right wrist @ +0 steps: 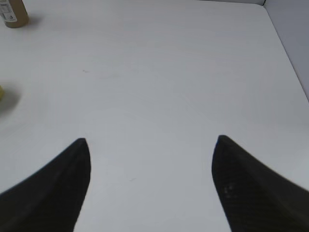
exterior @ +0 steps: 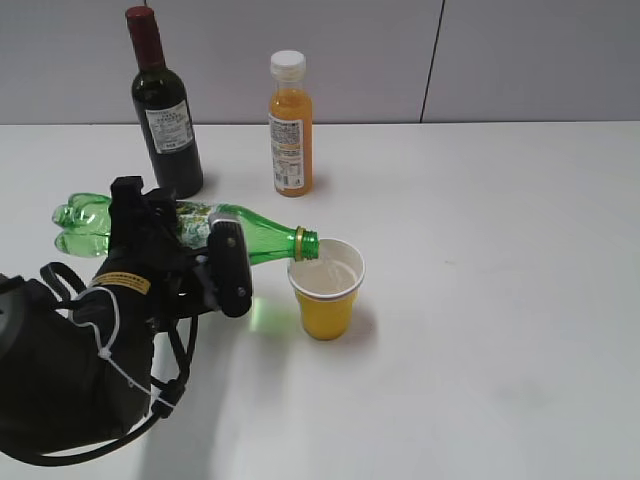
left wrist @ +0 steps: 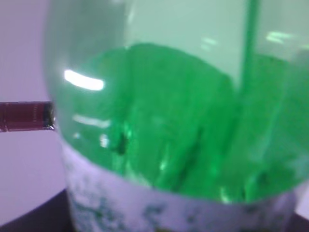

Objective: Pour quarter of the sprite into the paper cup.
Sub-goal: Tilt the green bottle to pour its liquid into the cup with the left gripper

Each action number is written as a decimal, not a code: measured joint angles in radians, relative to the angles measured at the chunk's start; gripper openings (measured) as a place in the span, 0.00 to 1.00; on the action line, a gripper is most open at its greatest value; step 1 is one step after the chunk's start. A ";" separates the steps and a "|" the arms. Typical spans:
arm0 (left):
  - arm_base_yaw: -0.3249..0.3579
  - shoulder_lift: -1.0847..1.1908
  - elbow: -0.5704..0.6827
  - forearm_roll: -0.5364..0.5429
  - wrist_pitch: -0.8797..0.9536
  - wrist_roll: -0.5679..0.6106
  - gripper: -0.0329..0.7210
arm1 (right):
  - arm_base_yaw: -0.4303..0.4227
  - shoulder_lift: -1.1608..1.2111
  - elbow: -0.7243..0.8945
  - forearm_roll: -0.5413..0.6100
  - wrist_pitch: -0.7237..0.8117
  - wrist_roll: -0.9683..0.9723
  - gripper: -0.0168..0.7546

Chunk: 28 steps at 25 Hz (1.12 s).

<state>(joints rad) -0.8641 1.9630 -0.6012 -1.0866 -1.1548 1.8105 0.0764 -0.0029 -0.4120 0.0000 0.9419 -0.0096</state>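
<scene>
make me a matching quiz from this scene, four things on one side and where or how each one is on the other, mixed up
Things:
1. sprite
2. paper cup
3. wine bottle
4. orange juice bottle

States:
a. upright, white cap on
b. tipped sideways, held by the left gripper
c. upright at back left, dark red top
d. standing under the green bottle's mouth

Pairs: 1-b, 2-d, 3-c, 4-a

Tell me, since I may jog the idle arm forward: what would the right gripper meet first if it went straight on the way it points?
Probably nothing: ahead of the open right gripper lies only bare table; the orange juice bottle stands far off to the left.
</scene>
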 joint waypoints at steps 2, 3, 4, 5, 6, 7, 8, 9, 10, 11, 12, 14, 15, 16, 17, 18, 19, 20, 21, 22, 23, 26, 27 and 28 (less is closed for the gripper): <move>0.000 0.000 0.000 0.000 0.000 0.009 0.64 | 0.000 0.000 0.000 0.000 0.000 0.000 0.79; 0.000 0.000 0.000 0.000 0.000 0.011 0.64 | 0.000 0.000 0.000 0.000 0.000 0.000 0.79; 0.000 0.000 0.000 0.000 0.000 0.015 0.64 | 0.000 0.000 0.000 0.000 0.000 0.000 0.79; 0.000 0.000 0.000 0.000 0.000 0.018 0.64 | 0.000 0.000 0.000 0.000 0.000 0.000 0.79; 0.000 0.000 0.000 0.000 0.000 0.021 0.64 | 0.000 0.000 0.000 0.000 0.000 0.000 0.79; 0.000 0.000 0.000 0.000 -0.001 0.023 0.64 | 0.000 0.000 0.000 0.000 0.000 0.000 0.79; 0.000 0.000 0.000 0.000 -0.002 0.026 0.64 | 0.000 0.000 0.000 0.000 0.000 0.000 0.79; 0.000 0.000 0.000 0.000 -0.003 0.027 0.64 | 0.000 0.000 0.000 0.000 0.000 0.000 0.79; 0.000 0.000 0.000 0.000 -0.003 0.028 0.64 | 0.000 0.000 0.000 0.000 0.000 0.000 0.79; 0.000 0.000 0.000 0.000 -0.004 0.029 0.64 | 0.000 0.000 0.000 0.000 0.000 0.000 0.79; 0.000 0.000 0.000 0.000 -0.005 0.032 0.64 | 0.000 0.000 0.000 0.000 0.000 0.000 0.79; 0.000 0.000 0.000 -0.001 -0.006 0.036 0.64 | 0.000 0.000 0.000 0.000 0.000 -0.001 0.79; 0.000 0.000 0.000 -0.003 -0.006 0.040 0.64 | 0.000 0.000 0.000 0.000 0.000 -0.001 0.79; 0.000 0.000 0.000 -0.006 -0.006 0.046 0.64 | 0.000 0.000 0.000 0.000 0.000 -0.001 0.79; 0.000 0.000 0.000 -0.011 -0.006 0.050 0.64 | 0.000 0.000 0.000 0.000 0.000 -0.001 0.79; 0.000 0.000 0.000 -0.015 -0.006 0.052 0.64 | 0.000 0.000 0.000 0.000 0.000 -0.001 0.79; 0.000 0.000 0.000 -0.018 -0.007 0.053 0.64 | 0.000 0.000 0.000 0.000 0.000 -0.001 0.79; 0.000 0.000 0.000 -0.020 -0.007 0.054 0.64 | 0.000 0.000 0.000 0.000 0.000 -0.001 0.79; 0.000 0.000 0.000 -0.020 -0.007 0.054 0.64 | 0.000 0.000 0.000 0.000 0.000 -0.001 0.79; 0.000 0.000 0.000 -0.020 -0.007 0.054 0.64 | 0.000 0.000 0.000 0.000 0.000 -0.001 0.79; 0.000 0.000 0.000 -0.020 -0.007 0.054 0.64 | 0.000 0.000 0.000 0.000 0.000 -0.001 0.79; 0.000 0.000 0.000 -0.020 -0.007 0.055 0.64 | 0.000 0.000 0.000 0.000 0.000 0.000 0.79; 0.000 0.000 0.000 -0.020 -0.007 0.055 0.64 | 0.000 0.000 0.000 0.000 0.000 0.000 0.79; 0.000 0.000 0.000 -0.020 -0.007 0.055 0.64 | 0.000 0.000 0.000 0.000 0.000 0.000 0.79</move>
<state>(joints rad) -0.8641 1.9630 -0.6012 -1.1071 -1.1622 1.8652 0.0764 -0.0029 -0.4120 0.0000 0.9419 -0.0096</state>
